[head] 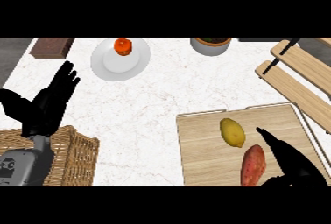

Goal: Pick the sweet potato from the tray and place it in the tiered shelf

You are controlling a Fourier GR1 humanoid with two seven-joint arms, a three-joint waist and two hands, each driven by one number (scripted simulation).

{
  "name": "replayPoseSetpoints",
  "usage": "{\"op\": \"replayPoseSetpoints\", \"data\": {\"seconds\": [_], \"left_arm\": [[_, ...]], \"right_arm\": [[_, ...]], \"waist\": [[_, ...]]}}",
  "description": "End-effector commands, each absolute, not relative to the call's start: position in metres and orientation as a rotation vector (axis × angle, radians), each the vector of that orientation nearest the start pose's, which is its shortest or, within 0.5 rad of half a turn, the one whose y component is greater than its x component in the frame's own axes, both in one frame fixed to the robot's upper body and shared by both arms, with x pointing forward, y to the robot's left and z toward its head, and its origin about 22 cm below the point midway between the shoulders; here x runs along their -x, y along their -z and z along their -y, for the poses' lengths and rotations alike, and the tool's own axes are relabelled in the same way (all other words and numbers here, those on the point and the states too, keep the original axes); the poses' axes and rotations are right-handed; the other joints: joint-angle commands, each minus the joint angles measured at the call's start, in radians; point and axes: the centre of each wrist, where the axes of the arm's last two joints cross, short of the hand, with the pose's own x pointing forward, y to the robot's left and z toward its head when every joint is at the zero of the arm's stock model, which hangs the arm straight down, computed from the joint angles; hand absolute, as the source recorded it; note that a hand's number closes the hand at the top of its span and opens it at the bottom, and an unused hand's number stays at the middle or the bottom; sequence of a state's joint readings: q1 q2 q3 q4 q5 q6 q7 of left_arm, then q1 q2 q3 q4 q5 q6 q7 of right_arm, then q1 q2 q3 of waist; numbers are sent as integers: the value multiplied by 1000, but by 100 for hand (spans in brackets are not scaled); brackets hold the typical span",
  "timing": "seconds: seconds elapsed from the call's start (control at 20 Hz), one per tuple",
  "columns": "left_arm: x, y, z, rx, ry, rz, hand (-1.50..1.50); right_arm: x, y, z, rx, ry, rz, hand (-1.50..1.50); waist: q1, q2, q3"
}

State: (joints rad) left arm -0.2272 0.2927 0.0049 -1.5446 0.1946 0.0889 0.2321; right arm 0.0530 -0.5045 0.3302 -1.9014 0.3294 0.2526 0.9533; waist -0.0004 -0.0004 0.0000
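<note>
A reddish-brown sweet potato [253, 166] lies on the wooden tray [200, 148] at the lower right, just below a yellow lemon-like fruit [232, 132]. My right hand [292, 162] sits immediately right of the sweet potato, its fingers straight and pointing up-left above the tray, holding nothing. The tiered shelf [304, 74], made of light wooden slats, stands at the right edge, beyond the tray. My left hand [50, 103] is raised at the left edge, open with fingers up, resting.
A wicker basket [74, 155] stands at the lower left under my left forearm. A white plate [119, 59] with an orange-red fruit [123, 46] sits at the back. A grey pot [211, 45] and a dark brown block [51, 47] stand along the far edge.
</note>
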Motion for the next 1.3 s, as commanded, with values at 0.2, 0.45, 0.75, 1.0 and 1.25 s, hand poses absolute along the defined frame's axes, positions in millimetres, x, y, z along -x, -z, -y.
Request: {"op": "replayPoseSetpoints", "data": {"seconds": [0.2,0.45,0.75,1.0,1.25], "left_arm": [[-292,-65,-283,-95,48,1508,0],[-305,-67,-273,-83,38,1518,0],[-292,-79,-281,-71,61,1515,0],[-290,-59,-276,-77,63,1516,0],[-306,-68,-284,-93,39,1516,0]], "right_arm": [[-220,-33,248,552,-836,679,-150],[-221,-22,229,515,-849,666,150],[-212,-20,237,629,-921,785,150],[-186,-19,201,568,-1267,973,150],[-135,-25,164,468,-1615,1261,150]], "waist": [[0,0,0],[-1,0,0],[1,-1,0],[11,-7,1],[-14,-8,1]]}}
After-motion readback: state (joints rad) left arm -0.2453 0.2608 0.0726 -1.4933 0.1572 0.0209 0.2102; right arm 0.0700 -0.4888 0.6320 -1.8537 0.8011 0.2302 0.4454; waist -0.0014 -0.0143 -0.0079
